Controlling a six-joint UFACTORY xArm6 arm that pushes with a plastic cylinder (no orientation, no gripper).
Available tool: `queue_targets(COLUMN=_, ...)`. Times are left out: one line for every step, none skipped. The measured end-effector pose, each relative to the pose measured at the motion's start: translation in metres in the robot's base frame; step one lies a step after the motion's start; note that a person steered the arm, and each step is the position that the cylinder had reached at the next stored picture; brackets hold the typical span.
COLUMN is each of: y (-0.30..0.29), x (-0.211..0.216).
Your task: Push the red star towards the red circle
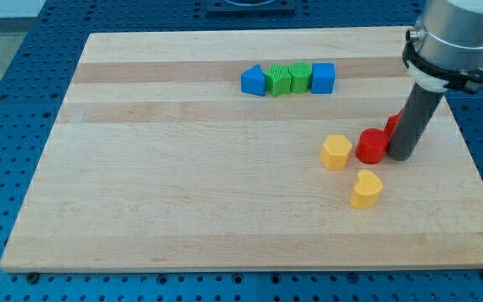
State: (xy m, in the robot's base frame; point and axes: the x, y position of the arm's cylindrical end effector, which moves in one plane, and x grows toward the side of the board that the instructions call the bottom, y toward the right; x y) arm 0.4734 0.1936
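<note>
My tip [399, 156] rests on the board at the view's right. A red block [371, 146], roundish, sits just left of the tip and seems to touch it. A second red block [392, 125] shows only as a sliver behind the rod, so I cannot make out its shape. The roundish red block is the circle, so the other would be the star. The two red blocks lie close together, almost touching.
A yellow block [335, 152] lies left of the red one, and a yellow heart [366, 188] lies below it. A row of a blue [253, 80], two green [289, 79] and a blue block [323, 78] stands near the board's top. The board's right edge [470, 143] is near.
</note>
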Motion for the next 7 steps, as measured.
queue_targets(y=-0.001, x=0.000)
queue_targets(y=0.011, x=0.000)
queue_targets(y=0.042, x=0.003)
queue_targets(y=0.069, x=0.000)
queue_targets(y=0.074, x=-0.021)
queue_targets(y=0.074, x=-0.044)
queue_targets(y=0.068, x=-0.057)
